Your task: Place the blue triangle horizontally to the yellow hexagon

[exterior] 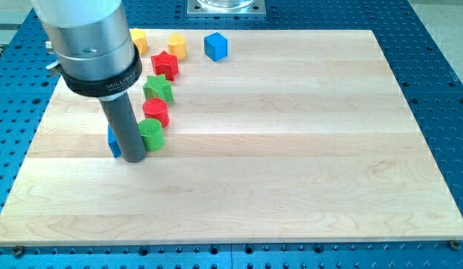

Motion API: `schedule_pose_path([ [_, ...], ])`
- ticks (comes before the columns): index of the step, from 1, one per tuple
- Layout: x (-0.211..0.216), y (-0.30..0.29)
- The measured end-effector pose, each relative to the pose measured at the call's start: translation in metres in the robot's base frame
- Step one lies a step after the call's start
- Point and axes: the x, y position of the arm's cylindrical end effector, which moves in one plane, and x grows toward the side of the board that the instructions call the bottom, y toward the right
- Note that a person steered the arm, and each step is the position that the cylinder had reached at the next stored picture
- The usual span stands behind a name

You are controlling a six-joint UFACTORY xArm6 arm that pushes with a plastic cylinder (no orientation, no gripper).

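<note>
The wooden board (291,149) fills most of the view, lying on a blue perforated table (440,45). The arm's grey cylindrical body (89,41) comes down over the board's far left part and narrows into the dark rod (125,127). There is no pincer here, so nothing can be said of jaws apart or together; the rod simply ends in my tip (134,158), which rests on the board in its left half.

The blue triangle (112,142) lies just left of the rod and is mostly hidden behind it, so only a blue sliver shows; it appears to touch the rod near the tip. Just right of the rod sits the green cylinder (151,135), close against it.

Farther from the tip, the blocks run in a line toward the far edge: the red cylinder (155,112), the green star (158,88) and the red star (164,63). At the far edge, the yellow hexagon (138,40) peeks out from beside the arm's body, a second yellow block (177,45) stands right of it, and the blue cube (215,45) stands farther right.
</note>
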Motion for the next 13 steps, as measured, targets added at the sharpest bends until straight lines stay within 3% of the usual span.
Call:
schedule_pose_path([
  [1, -0.001, -0.016],
  [2, -0.036, -0.031],
  [4, -0.044, -0.055],
  [5, -0.102, -0.069],
  [6, -0.111, -0.071],
  [8, -0.191, -0.071],
  [9, -0.181, -0.078],
  [10, -0.210, -0.078],
  [13, -0.224, -0.084],
])
